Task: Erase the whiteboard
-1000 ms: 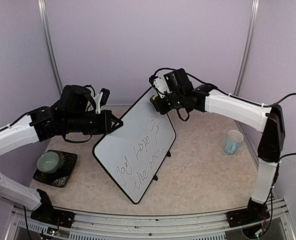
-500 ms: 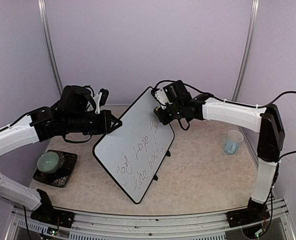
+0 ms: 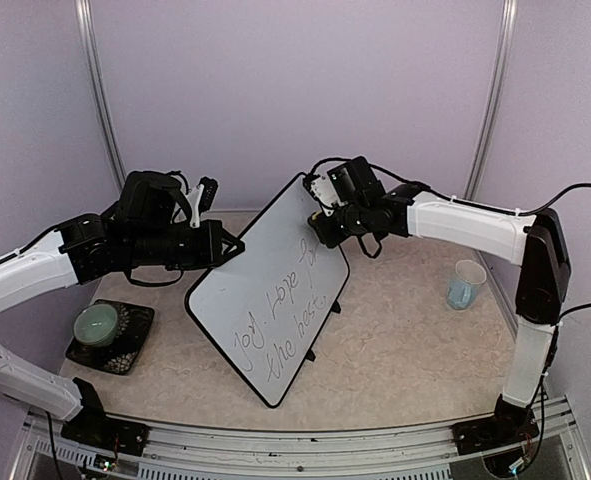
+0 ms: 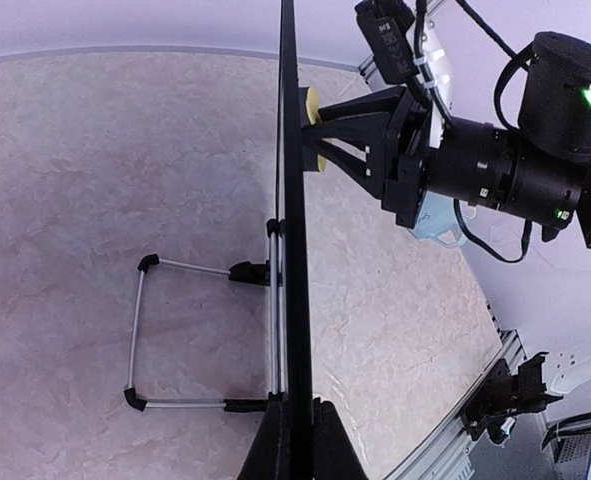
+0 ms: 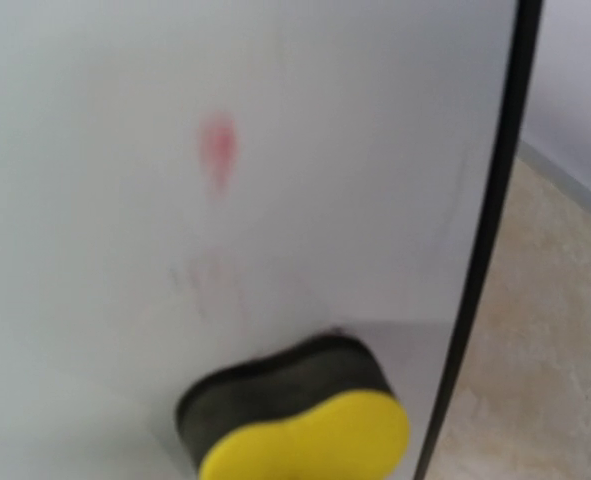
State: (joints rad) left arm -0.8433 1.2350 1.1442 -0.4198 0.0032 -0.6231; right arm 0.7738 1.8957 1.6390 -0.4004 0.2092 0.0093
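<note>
The whiteboard [image 3: 275, 295] stands tilted on its wire feet, with dark handwriting across its lower half. My left gripper [image 3: 233, 249] is shut on its left frame edge; in the left wrist view the board [image 4: 291, 250] is edge-on between my fingers [image 4: 271, 450]. My right gripper [image 3: 321, 220] is shut on a yellow and black sponge eraser [image 5: 300, 425] and presses it flat against the board's upper right part [image 5: 275, 150], near the black frame. The eraser [image 4: 313, 103] also shows in the left wrist view, touching the board face.
A light blue cup [image 3: 465, 284] stands at the right. A black tray with a green bowl [image 3: 100, 325] sits at the left. The board's wire stand [image 4: 135, 330] rests on the table behind it. Metal posts stand at both back corners.
My right gripper has come down from the board's top corner with the eraser and now sits against the upper board face. The left arm and the board have not moved.
</note>
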